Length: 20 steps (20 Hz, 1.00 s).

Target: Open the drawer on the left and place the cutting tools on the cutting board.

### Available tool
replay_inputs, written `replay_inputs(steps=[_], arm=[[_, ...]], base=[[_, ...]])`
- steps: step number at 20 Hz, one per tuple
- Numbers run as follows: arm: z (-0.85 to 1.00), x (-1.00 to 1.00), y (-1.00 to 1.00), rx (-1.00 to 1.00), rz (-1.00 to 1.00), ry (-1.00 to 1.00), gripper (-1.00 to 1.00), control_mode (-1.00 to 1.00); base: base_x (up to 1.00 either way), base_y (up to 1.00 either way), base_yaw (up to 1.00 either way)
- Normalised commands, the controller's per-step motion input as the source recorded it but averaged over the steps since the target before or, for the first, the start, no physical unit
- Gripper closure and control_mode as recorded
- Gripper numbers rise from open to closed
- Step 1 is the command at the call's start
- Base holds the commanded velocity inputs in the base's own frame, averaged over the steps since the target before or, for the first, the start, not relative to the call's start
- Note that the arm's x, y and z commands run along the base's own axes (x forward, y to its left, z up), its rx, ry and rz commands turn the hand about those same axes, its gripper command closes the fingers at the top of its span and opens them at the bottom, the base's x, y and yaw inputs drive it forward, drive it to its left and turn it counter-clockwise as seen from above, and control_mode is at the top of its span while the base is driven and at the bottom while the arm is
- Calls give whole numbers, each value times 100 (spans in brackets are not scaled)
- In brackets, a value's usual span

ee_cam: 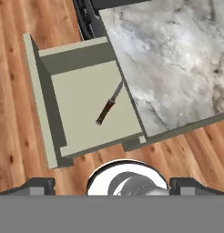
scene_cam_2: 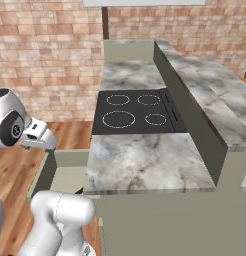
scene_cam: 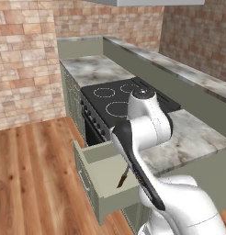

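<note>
Drawer (ee_cam: 82, 104) already pulled out w/ knife (ee_cam: 109, 104) lying on its floor near the counter (ee_cam: 173, 59) side, gripper (ee_cam: 112, 185) wide open above & holding nothing; next, I'd judge: drop down, align w/ knife handle, pinch.

A black stove (scene_cam: 115, 102) with four white ring burners is set into the marble table (scene_cam_2: 145, 161), between two grey-veined stretches. A raised marble ledge (scene_cam_2: 205, 100) is seen along the back. Wooden floor (scene_cam: 36, 179) and brick walls (scene_cam: 23, 59) surround it.
</note>
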Motion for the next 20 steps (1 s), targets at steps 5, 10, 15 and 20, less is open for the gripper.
replay_inputs(steps=[5,10,15,20], arm=[[-50,60,59,0,-25,21,-100,-100],[-50,74,22,0,-17,24,-100,-100],[-48,64,0,0,-11,19,-100,-100],[-44,25,-7,0,-5,6,-100,-100]], base=[[0,0,0],[0,0,0],[0,0,0],[0,0,0]])
